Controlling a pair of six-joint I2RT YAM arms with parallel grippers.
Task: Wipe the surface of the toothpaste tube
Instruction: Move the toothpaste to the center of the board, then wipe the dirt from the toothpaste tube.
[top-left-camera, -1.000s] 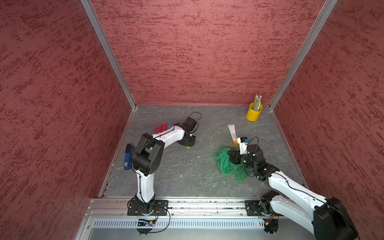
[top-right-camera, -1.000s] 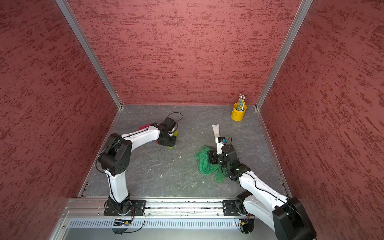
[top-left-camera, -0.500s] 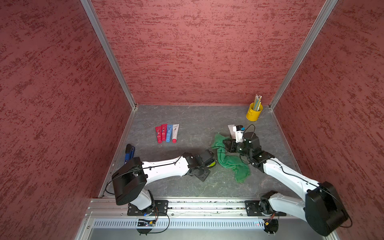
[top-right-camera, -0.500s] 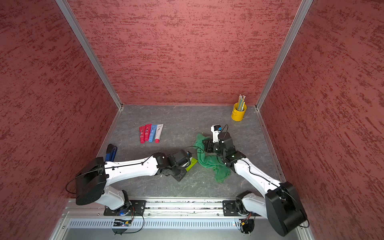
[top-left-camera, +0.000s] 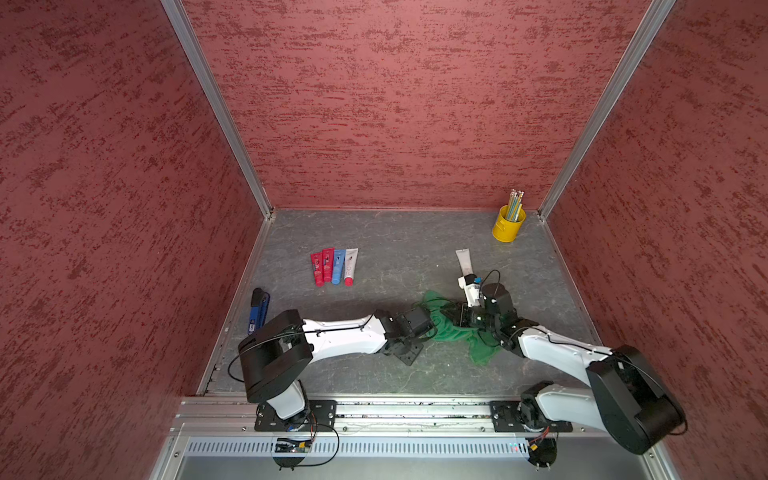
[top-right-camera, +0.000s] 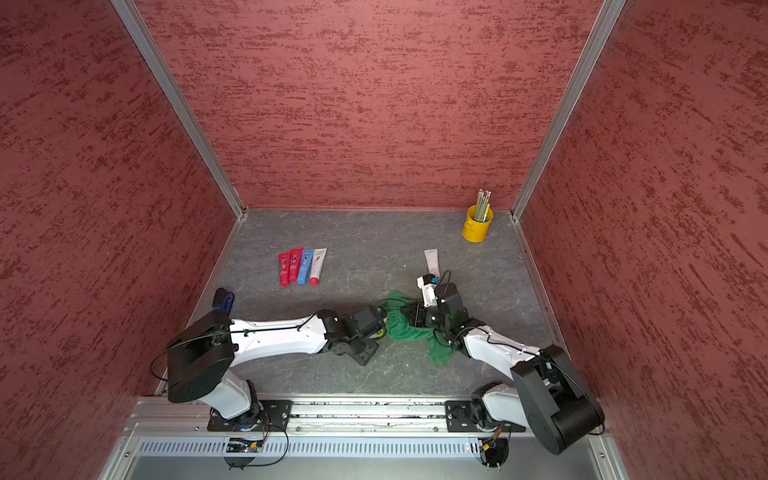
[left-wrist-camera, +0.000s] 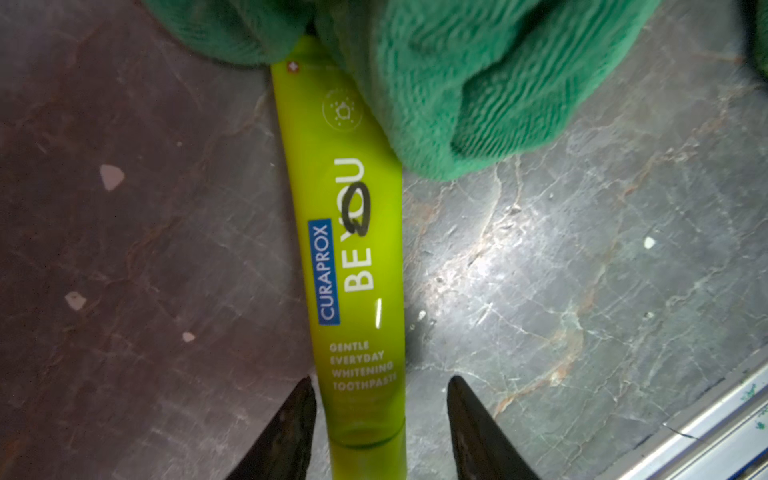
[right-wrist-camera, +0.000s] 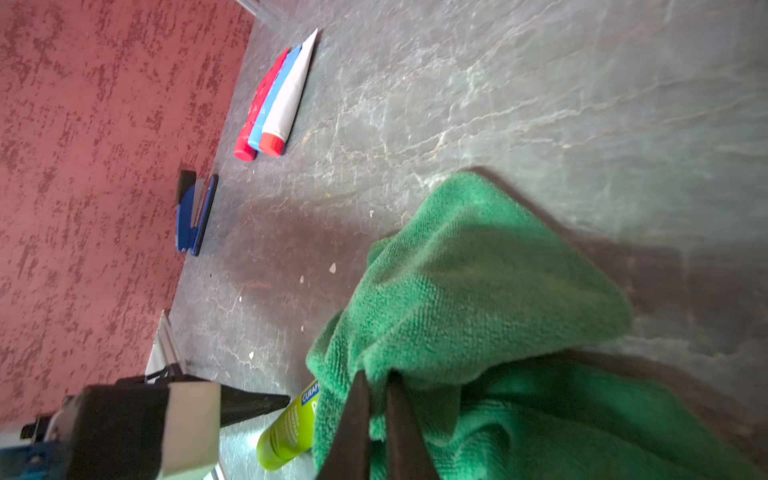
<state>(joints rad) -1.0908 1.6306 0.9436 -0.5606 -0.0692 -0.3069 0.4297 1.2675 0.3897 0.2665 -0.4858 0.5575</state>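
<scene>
- Shows the lime-green toothpaste tube (left-wrist-camera: 353, 257) lying flat on the grey worktop (left-wrist-camera: 582, 270), cap end between the jaws of the left hand (left-wrist-camera: 380, 382), far end tucked under the green cloth (left-wrist-camera: 478, 83).
- Finds the left hand wide, straddling the cap end with a gap visible on one side at least (no grip on the tube, by the look of it).
- Finds the right hand (right-wrist-camera: 377, 376) narrow, pinching a fold of the cloth between nearly closed jaws.
- Judged to be the step in hand: dragging the cloth along the tube's printed face, over the black scribble (left-wrist-camera: 359, 208) across the lettering.
- To do it well, close the left hand on the cap end first, to stop the tube sliding off with the cloth.
- Press the bunched cloth down flat and draw it lengthwise toward the cap, not across, to avoid rolling the tube.
- Lift the fold high enough at the stroke's end to clear the left fingers (left-wrist-camera: 286, 428).
- Leave alone the row of four tubes (top-left-camera: 333, 267) and the blue stapler (top-left-camera: 258, 311), both well apart, and the white tube (top-left-camera: 464, 261) lying near the right arm.
</scene>
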